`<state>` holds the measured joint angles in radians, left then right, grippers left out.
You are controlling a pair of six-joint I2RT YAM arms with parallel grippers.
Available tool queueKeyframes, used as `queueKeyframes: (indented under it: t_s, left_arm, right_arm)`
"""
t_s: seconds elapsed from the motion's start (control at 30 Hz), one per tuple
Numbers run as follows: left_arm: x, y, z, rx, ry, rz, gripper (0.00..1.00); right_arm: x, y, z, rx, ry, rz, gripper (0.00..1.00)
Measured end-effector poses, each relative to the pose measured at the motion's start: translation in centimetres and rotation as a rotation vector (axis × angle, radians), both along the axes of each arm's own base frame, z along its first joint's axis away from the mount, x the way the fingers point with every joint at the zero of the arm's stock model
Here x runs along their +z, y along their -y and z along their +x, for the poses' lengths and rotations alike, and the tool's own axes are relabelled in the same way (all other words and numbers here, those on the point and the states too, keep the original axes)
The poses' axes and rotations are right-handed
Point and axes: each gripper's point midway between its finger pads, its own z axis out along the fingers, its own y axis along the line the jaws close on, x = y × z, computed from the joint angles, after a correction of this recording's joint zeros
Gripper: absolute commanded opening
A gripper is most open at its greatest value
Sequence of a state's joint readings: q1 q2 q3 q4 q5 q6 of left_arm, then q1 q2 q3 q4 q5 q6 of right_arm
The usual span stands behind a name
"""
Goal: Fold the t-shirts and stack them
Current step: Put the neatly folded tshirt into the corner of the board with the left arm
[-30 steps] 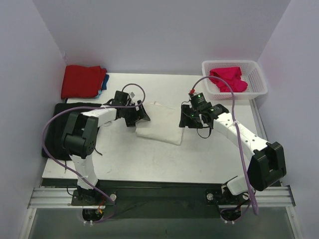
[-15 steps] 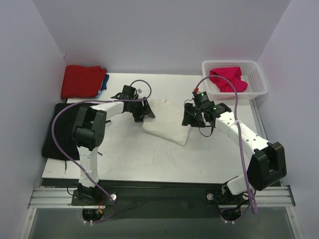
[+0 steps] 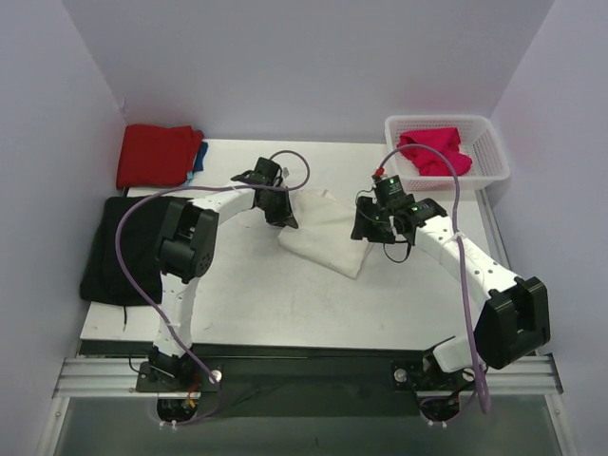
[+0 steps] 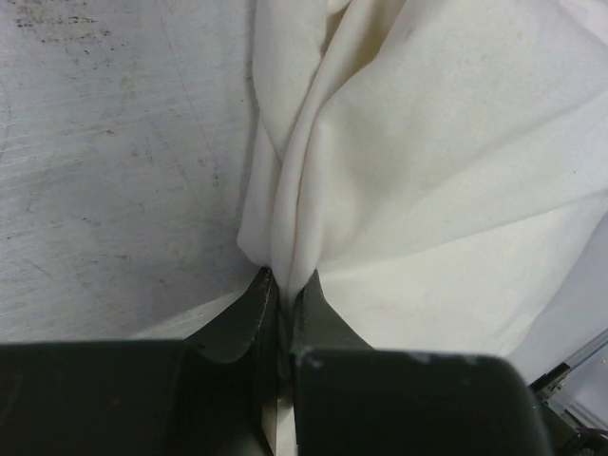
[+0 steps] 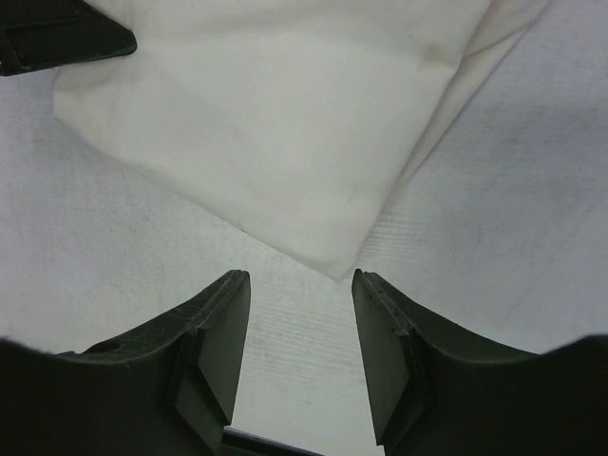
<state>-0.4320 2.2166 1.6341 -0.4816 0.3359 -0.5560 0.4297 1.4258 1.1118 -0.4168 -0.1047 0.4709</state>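
Observation:
A folded cream-white t-shirt [image 3: 328, 235] lies mid-table. My left gripper [image 3: 284, 216] is at its left edge, shut on a bunched fold of the cream cloth [image 4: 427, 171]; the fingertips [image 4: 285, 277] pinch it tight. On the shirt's right side my right gripper [image 3: 367, 228] stands open. In the right wrist view a corner of the shirt [image 5: 285, 114] points at the gap of the right gripper [image 5: 300, 280] without lying between the fingers. A folded red t-shirt [image 3: 157, 155] lies over a blue one [image 3: 199, 158] at the back left. A magenta-pink t-shirt [image 3: 435, 152] is in the basket.
A white mesh basket [image 3: 495, 144] stands at the back right corner. A black cloth [image 3: 109, 252] lies along the table's left edge. Purple walls close in the back and both sides. The table [image 3: 285, 304] ends at a metal rail in front.
My left gripper has swung right onto the cream shirt's left edge and closed on it. The shirt has shifted right, and my right gripper has barely moved, still open.

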Motion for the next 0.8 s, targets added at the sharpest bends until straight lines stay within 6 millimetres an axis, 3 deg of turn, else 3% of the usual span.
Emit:
queueKeyframes:
  t_s: [0.3,0.43,0.8]
  left_arm:
    - [0.4,-0.4,0.3,-0.040,0.046,0.095,0.00]
    - [0.7,-1.7,1.2,-0.063,0.084,0.194,0.00]
    - [3.0,-7.0,7.8,-0.118,0.274,0.470,0.00]
  right_arm:
    - [0.1,0.2,0.1,-0.005,0.002,0.001,0.47]
    - [0.1,0.2,0.1,-0.005,0.003,0.001,0.47]
    - [0.1,0.2,0.1,-0.006,0.002,0.001,0.47]
